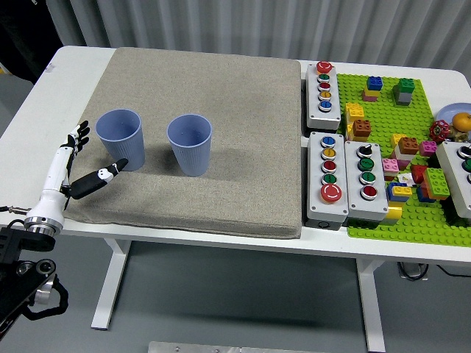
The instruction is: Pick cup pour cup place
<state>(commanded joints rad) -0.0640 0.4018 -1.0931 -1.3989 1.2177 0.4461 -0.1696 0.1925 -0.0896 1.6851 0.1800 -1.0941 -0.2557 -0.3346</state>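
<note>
While both cups sit untouched on the mat, the left hand (73, 165) hovers just beside the left blue cup (120, 138), fingers (79, 135) spread wide and holding nothing.

From mat (221, 88) center, that cup's at about 9 o'clock, the right blue cup (190, 144) closer in. Button boxes (324, 84) and a green brick plate (383, 220) are off at 3 o'clock on the tabletop (73, 66).

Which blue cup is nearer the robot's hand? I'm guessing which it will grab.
The left blue cup, right beside the open left hand. The other blue cup stands further right on the mat.
</note>
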